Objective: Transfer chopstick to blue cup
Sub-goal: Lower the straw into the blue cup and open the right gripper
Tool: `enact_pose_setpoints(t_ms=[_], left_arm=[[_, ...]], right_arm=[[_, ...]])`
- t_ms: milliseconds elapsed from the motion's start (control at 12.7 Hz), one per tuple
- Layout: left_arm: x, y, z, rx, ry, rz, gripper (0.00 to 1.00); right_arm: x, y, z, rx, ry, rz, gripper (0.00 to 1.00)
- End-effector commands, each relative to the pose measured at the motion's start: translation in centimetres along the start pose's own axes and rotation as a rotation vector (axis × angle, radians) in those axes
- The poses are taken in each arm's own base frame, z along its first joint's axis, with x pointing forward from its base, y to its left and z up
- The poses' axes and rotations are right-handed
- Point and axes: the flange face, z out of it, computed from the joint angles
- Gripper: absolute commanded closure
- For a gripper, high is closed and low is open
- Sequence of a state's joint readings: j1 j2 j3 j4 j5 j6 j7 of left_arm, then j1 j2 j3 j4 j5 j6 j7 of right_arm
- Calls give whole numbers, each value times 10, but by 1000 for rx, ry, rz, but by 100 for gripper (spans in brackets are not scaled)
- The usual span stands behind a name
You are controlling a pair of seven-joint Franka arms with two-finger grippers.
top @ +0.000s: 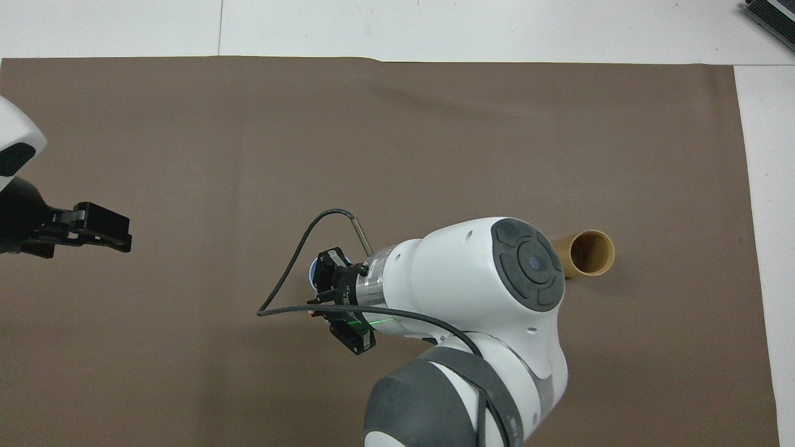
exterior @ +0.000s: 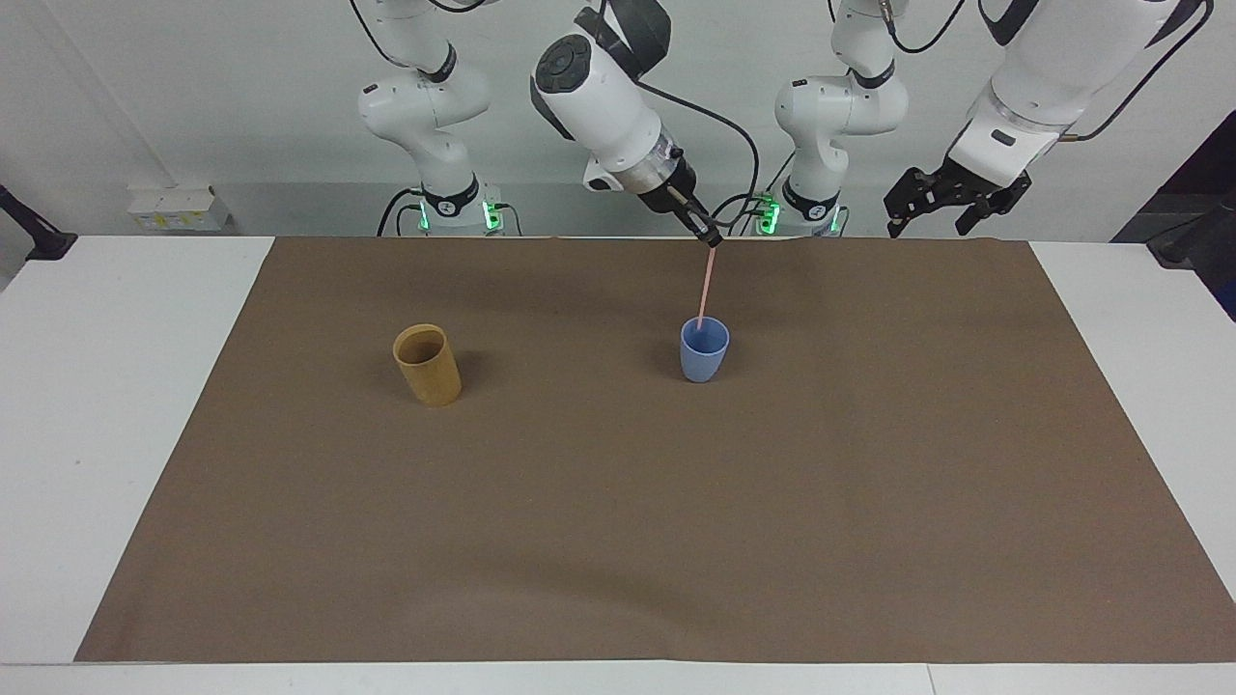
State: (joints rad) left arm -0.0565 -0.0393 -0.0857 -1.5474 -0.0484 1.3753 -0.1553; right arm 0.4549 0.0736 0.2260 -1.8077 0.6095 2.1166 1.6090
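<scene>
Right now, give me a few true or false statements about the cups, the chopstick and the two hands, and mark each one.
1. The chopstick has its lower end in the blue cup. True.
2. The right hand is at the chopstick's top. True.
3. The chopstick stands in the tan cup. False: that cup holds no chopstick.
4. The left hand hovers over the blue cup. False: it waits at the left arm's end.
5. The blue cup lies tipped over. False: it stands upright.

Pale pink chopstick [exterior: 707, 285], light-blue cup [exterior: 704, 350], tan-yellow cup [exterior: 428, 365], plain brown mat [exterior: 618, 502] on a white table [exterior: 97, 405].
</scene>
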Motion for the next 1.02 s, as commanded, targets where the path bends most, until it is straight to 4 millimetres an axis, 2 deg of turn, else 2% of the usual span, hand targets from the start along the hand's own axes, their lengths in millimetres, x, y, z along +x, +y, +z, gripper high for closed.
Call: enact_pose_setpoints(t_ms=[0, 79, 157, 236, 393, 550, 629, 786, 943], left_arm=[[-3, -4, -4, -14, -7, -5, 0], [-3, -4, -4, -14, -7, -5, 0], [-3, -4, -4, -14, -7, -5, 0], [-4, -4, -5, -14, -6, -5, 0], [-3, -4, -4, -14, -7, -5, 0], [-3, -4, -4, -14, -7, -5, 0], [-3, -4, -4, -14, -7, -5, 0], [-3, -4, -4, -14, -7, -5, 0], [-3, -4, -4, -14, -7, -5, 0]], right_arm=[[4, 7, -6, -3, -20, -8, 61], [3, 6, -8, 0, -21, -10, 52], [3, 4, -9, 4, -21, -18, 36], [1, 1, -10, 8, -24, -21, 24], [0, -1, -12, 15, -9, -50, 8], [5, -2, -23, 29, -2, -113, 0], [10, -1, -32, 30, 35, -146, 0], [22, 0, -59, 53, 176, -218, 0], [46, 3, -90, 33, 276, -278, 0]])
